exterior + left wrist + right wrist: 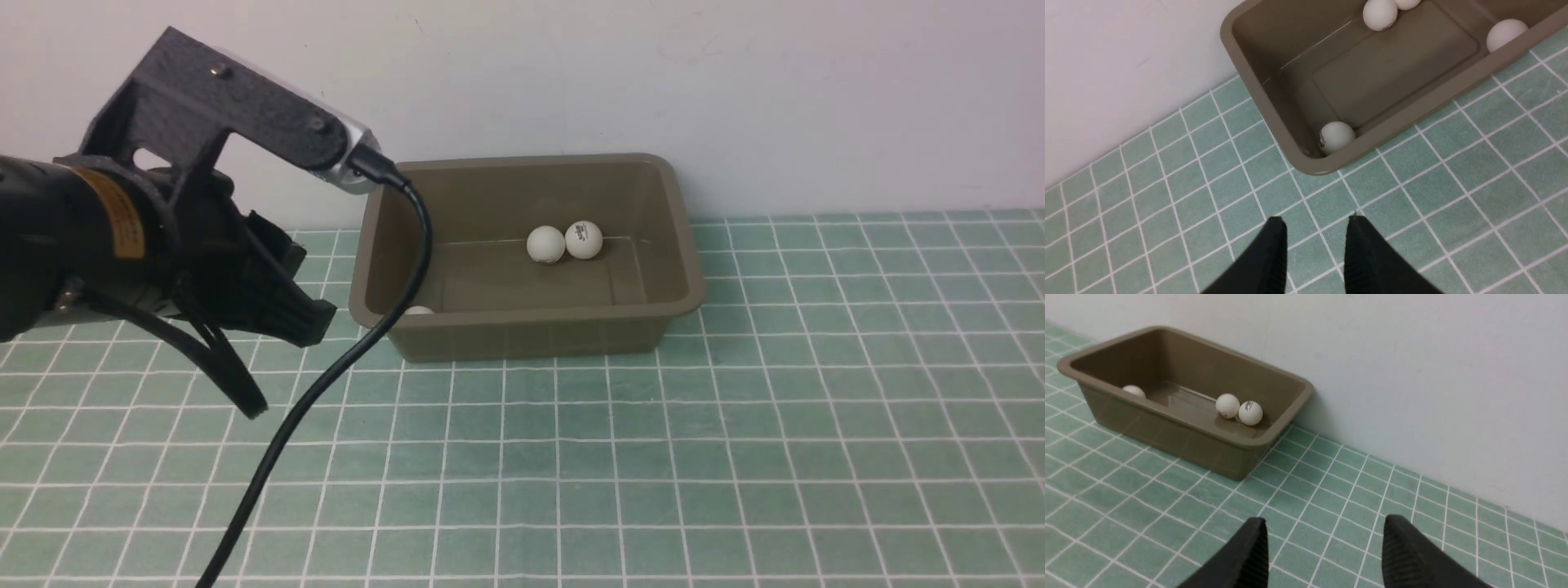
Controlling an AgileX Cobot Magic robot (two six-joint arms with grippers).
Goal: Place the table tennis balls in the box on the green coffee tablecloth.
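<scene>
Apparently, all four balls (1380, 15) lie boxed.
Both my left fingers (1316, 222) and right fingers (1326, 522) part, empty; retreat next.

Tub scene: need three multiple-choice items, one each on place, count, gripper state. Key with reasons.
1. Where are the balls?
A) on the cloth
B) in the tub
C) in the left gripper

2. How many balls show in the left wrist view?
A) two
B) three
C) four

3. How do the right gripper's jaws stand?
A) shut on a ball
B) shut, holding nothing
C) apart, holding nothing

Key:
1 B: the balls lie inside the tub, within its rim.
2 C: two lie together, one of them cut by the frame edge, and two lie apart.
3 C: bare cloth shows between the right gripper's fingertips.
</scene>
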